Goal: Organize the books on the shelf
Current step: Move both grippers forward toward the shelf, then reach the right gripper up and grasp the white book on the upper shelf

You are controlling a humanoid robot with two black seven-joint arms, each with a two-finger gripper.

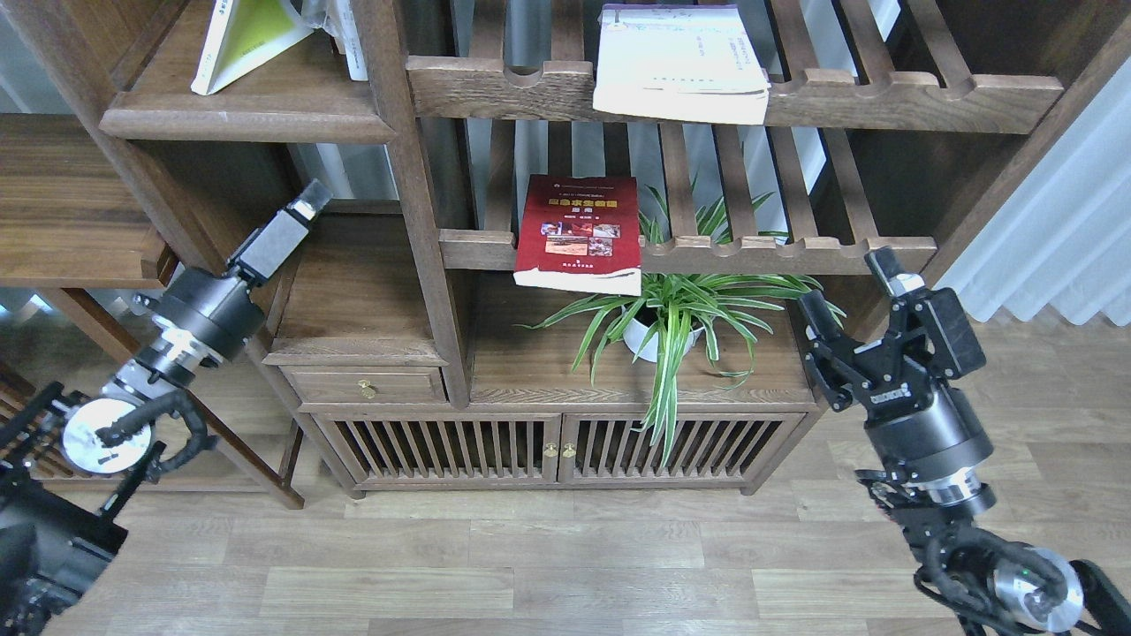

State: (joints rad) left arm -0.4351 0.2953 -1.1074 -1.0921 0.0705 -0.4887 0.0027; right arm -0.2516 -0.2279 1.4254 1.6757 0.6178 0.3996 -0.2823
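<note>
You have three books in view, each in a different spot on the wooden unit. The yellow-green and white book (250,40) stands tilted on the solid shelf (252,119) at upper left, leaning to the right against something pale that is cut off by the frame. The whitish-lavender book (679,62) lies flat on the upper slatted rack (884,99), its near edge hanging over the notched front rail. The dark red book (582,231) lies flat on the lower slatted rack (795,254), also overhanging its rail.

Just right of the red book and below that rack, one spider plant (685,309) in a white pot (649,340) sits on the cabinet top (530,362); its leaves rise through the slats beside the book and spill over the cabinet's front. A thick upright post (415,194) stands between the solid shelf and both racks. Below, you see one small drawer (367,385) with a brass knob and two slatted cabinet doors (557,450).

Your left tool (309,201) hangs beneath the solid shelf, left of the post, touching nothing; it is seen from the side, its fingers lined up one behind the other, so you cannot tell how they stand. Your right tool (848,287) sits at the lower rack's right end, fingers spread wide and empty, well apart from the red book with the plant's leaves between.
</note>
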